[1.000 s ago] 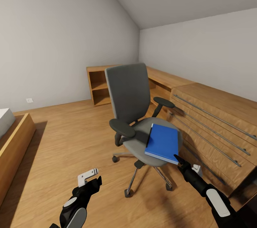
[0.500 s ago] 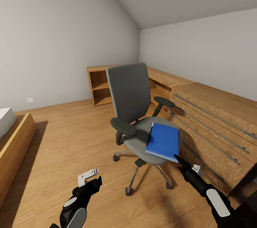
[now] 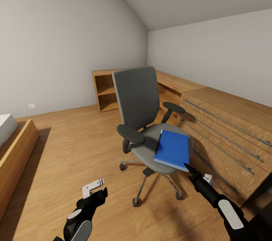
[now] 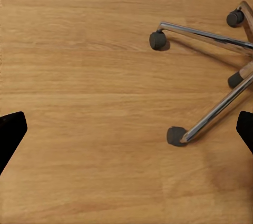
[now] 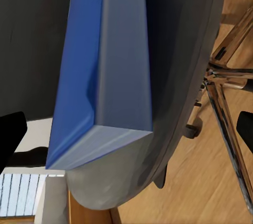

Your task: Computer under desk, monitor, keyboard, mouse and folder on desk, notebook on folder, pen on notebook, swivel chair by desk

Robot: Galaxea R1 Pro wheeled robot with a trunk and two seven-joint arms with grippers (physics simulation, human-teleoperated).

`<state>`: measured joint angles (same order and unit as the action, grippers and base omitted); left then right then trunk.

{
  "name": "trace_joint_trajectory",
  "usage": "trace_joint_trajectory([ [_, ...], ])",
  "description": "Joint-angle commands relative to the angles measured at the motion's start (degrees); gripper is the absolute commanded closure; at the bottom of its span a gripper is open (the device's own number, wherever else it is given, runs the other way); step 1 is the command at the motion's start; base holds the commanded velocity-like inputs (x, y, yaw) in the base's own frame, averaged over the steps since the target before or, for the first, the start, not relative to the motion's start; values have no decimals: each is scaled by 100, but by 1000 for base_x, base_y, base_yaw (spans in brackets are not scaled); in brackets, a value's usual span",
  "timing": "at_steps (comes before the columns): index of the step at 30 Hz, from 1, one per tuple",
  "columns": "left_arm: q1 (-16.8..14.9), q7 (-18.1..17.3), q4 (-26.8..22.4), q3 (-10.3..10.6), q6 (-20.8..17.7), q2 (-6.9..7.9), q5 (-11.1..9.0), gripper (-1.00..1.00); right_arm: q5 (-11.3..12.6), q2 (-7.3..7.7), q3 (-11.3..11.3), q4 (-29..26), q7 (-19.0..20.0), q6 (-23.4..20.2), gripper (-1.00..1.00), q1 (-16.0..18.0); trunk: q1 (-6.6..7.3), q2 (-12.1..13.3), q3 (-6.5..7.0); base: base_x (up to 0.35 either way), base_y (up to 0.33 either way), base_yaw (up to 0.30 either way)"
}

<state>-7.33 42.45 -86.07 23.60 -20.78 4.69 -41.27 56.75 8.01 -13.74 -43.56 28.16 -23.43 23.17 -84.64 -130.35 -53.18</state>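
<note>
Blue folder point(image 3: 172, 149) lay on the swivel chair point(image 3: 145, 120) seat beside the wooden drawer unit point(image 3: 226, 135). Right gripper point(image 3: 190, 170) hung spread-fingered at its corner; left gripper point(image 3: 94, 192), likewise spread, hovered over the floor point(image 4: 79, 76).

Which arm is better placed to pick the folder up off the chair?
Right. The right gripper sits open at the corner of the folder; the left gripper hangs over the floor.
</note>
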Motion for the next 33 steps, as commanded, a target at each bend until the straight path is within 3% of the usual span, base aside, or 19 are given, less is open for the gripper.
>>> trace_joint_trajectory([
  [1,-6,44,-7,13,-14,5,-30,-100,42,-2,-15,1,5,-51,-100,3,1,-2,-5,0,0,0],
  [2,-6,44,-7,13,-14,5,-30,-100,41,-2,-15,0,5,-51,-100,3,1,-2,-5,0,0,0],
  [3,-6,44,-7,13,-14,5,-30,-100,40,-2,-15,0,5,-51,100,3,1,-2,-5,0,0,0],
  [24,-6,44,11,18,-14,0,-24,-100,29,4,-15,-4,14,-45,100,3,1,-2,-5,0,0,0],
  [33,-6,57,11,21,-14,-5,-15,-100,22,7,-41,-34,12,-39,100,3,199,359,156,0,0,0],
])
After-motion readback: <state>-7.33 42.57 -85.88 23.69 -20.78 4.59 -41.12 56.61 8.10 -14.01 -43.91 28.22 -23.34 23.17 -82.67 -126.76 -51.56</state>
